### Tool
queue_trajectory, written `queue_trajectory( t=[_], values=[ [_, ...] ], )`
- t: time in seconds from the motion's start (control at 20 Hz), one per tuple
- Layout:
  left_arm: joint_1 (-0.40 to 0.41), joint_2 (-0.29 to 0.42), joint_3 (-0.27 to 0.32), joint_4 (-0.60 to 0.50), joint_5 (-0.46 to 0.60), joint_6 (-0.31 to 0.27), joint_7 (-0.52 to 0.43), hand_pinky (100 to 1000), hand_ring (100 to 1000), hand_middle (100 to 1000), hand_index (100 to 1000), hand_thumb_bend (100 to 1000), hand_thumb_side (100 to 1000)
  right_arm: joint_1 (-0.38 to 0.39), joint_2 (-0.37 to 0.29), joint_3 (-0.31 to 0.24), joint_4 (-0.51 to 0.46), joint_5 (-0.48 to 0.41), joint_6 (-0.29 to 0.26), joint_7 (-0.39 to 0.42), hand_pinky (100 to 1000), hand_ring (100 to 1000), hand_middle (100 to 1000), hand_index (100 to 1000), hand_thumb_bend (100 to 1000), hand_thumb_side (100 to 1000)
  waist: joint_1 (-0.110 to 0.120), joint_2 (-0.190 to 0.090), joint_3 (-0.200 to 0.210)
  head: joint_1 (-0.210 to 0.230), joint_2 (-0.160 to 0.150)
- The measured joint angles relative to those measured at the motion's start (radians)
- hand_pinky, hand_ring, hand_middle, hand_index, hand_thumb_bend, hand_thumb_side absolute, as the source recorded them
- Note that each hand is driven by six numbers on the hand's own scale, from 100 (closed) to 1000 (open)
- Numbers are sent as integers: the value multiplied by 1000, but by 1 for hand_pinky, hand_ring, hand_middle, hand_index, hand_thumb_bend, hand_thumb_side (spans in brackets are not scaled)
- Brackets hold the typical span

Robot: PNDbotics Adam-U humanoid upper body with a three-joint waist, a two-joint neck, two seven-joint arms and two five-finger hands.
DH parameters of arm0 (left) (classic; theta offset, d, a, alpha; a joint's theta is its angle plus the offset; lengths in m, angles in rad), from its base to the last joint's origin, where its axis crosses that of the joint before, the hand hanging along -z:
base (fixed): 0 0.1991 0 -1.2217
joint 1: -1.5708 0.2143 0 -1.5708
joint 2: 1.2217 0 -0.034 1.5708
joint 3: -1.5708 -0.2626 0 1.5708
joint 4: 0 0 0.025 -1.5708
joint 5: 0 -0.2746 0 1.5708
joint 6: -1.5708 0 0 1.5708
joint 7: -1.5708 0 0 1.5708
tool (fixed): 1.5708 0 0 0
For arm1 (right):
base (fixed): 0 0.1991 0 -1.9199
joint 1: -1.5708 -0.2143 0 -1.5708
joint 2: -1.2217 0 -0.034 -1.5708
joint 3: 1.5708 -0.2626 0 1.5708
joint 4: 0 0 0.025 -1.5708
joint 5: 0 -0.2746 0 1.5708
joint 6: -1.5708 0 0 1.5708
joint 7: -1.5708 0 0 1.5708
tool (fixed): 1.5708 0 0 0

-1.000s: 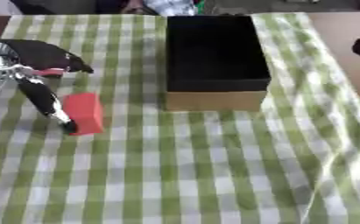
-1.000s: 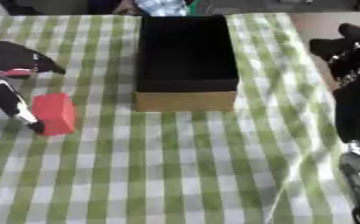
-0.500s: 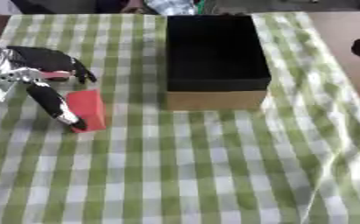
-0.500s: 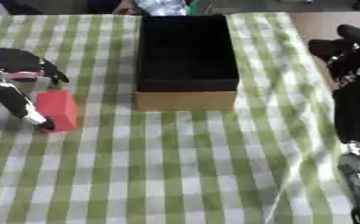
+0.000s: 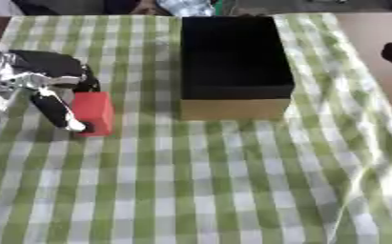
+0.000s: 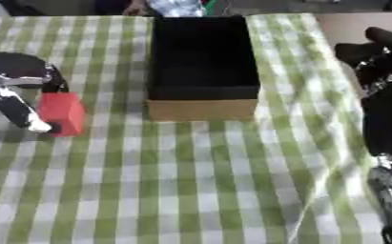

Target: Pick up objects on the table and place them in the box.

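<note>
A green and white checked cloth (image 5: 215, 181) covers the counter, with wrinkles near its right edge. The black box (image 5: 235, 57) with a tan front wall stands open at the far middle. The near half of the cloth is free. At the left, the left hand (image 5: 45, 83) curls around the red block (image 5: 93, 113), thumb at its near side. The right hand (image 6: 381, 57) shows at the right edge, partly cut off; I cannot tell its fingers.
</note>
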Motion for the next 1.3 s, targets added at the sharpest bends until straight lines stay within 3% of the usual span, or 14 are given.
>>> queue_trajectory(
  t=[0.25,0.55,0.8,1.0,1.3],
  values=[
    [5,0,8,-25,31,9,-5,641,452,399,559,100,179,0,0,0,0,0,0,0,835,762,593,813,100,869,0,0,4,-3,0],
    [-10,1,53,-96,76,50,35,625,385,367,513,100,260,0,0,0,0,0,-1,1,835,762,592,810,100,865,0,4,4,-6,-1],
    [-78,-12,86,-161,68,103,161,611,390,373,523,100,271,-15,-1,-1,0,-2,-13,1,833,762,593,810,100,861,0,14,-14,-2,-16],
    [-142,-91,97,-160,-17,127,275,601,384,364,521,100,282,-36,-1,-1,0,-16,-20,3,832,761,593,810,100,861,0,23,-35,21,-45],
    [-211,-246,145,-51,-160,159,455,607,384,358,518,100,293,-57,-1,0,0,-43,-19,16,833,761,593,811,100,861,0,31,-69,73,-79]
  ],
)
